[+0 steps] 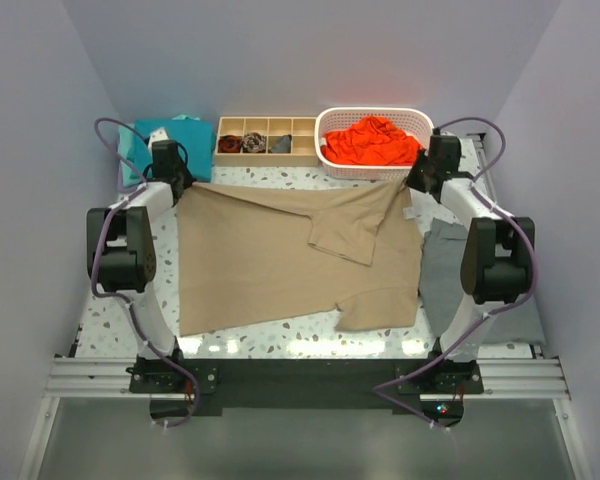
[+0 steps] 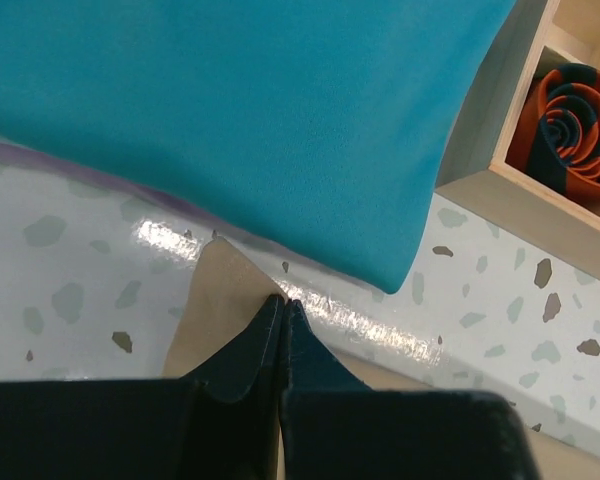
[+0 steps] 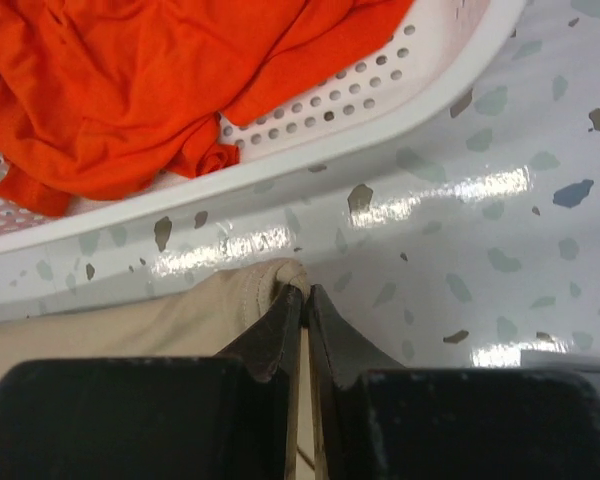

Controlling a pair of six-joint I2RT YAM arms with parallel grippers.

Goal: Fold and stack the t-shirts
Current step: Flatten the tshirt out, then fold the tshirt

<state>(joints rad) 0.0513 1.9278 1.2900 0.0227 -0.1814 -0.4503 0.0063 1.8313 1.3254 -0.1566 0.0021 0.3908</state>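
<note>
Pinching the far-left corner of the tan shirt (image 1: 280, 260) in the left jaws, closed down to a hairline on the cloth (image 2: 215, 290), just near of the folded teal shirt (image 1: 185, 135) (image 2: 230, 110) at the far-left corner of the surface (image 1: 110, 320). Gripping the tan shirt's far-right corner in the right jaws, all but shut, with a bunched bit of hem (image 3: 270, 275) at the tips, just short of the white basket (image 1: 375, 112) (image 3: 380, 130) at the far edge. Holding the tan shirt spread flat across the middle of the surface, its far edge running from one pair of jaws to the other, with a flap folded inward toward the right side. Leaving the orange shirt (image 1: 372, 140) (image 3: 110, 90) crumpled in the basket, the rolled socks (image 1: 230, 144) (image 2: 570, 125) in the wooden tray (image 1: 265, 155) (image 2: 500, 190) between teal shirt and basket, and a grey cloth (image 1: 440, 270) flat by the right edge, just beside the tan shirt.
</note>
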